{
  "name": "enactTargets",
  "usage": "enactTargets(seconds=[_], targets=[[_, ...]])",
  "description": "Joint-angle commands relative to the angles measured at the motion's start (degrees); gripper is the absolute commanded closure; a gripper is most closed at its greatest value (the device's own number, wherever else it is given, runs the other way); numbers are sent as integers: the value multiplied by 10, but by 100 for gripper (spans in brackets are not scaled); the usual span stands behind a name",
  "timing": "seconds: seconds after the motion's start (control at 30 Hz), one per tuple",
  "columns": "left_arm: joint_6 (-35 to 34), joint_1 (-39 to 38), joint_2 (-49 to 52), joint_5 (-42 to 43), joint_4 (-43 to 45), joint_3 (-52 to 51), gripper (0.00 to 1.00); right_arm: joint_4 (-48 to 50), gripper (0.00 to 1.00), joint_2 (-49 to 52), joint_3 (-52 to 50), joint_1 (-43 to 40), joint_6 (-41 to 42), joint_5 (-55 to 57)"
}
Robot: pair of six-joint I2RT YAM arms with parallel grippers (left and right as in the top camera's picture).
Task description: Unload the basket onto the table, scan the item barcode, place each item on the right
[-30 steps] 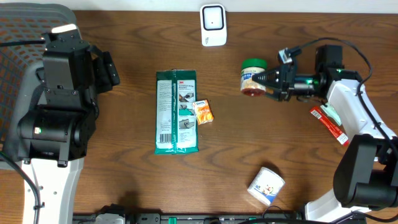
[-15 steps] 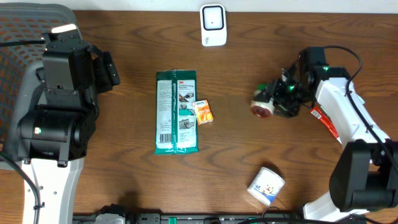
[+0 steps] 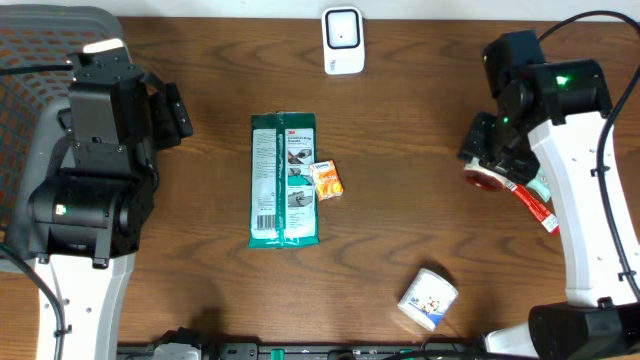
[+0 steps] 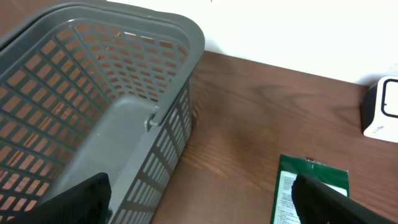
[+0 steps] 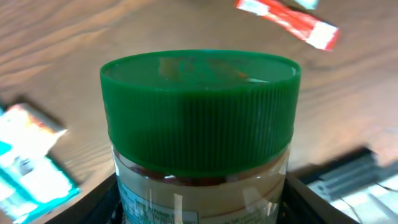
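Gripping a green-lidded jar (image 5: 199,118) between its fingers, the right gripper (image 3: 487,160) holds it over the right side of the table (image 3: 420,250), just beside a red packet (image 3: 530,198) and well apart from the white scanner (image 3: 342,40). The left gripper (image 4: 199,208) stands wide with nothing in it, beside the grey basket (image 4: 124,143).

jar (image 3: 488,181) mostly hidden beneath right arm (image 3: 545,120) overhead. right wrist view crops its lower body; label unreadable. green pack (image 4: 317,169) cut by frame bottom.
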Motion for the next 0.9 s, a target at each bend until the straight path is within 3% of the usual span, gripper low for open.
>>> enactTargets(seconds=[0.0, 0.37, 0.73, 0.8, 0.87], targets=[[-5, 1, 1, -8, 0, 4, 8, -16, 99, 6, 8, 9, 51, 84], [-5, 1, 1, -8, 0, 4, 8, -26, 99, 14, 2, 10, 92, 143], [-5, 1, 1, -8, 0, 4, 8, -20, 99, 14, 1, 8, 38, 143], [-5, 1, 1, -8, 0, 4, 8, 17, 99, 14, 1, 8, -13, 87], [-5, 1, 1, -8, 0, 4, 8, 77, 99, 14, 1, 8, -118, -26]])
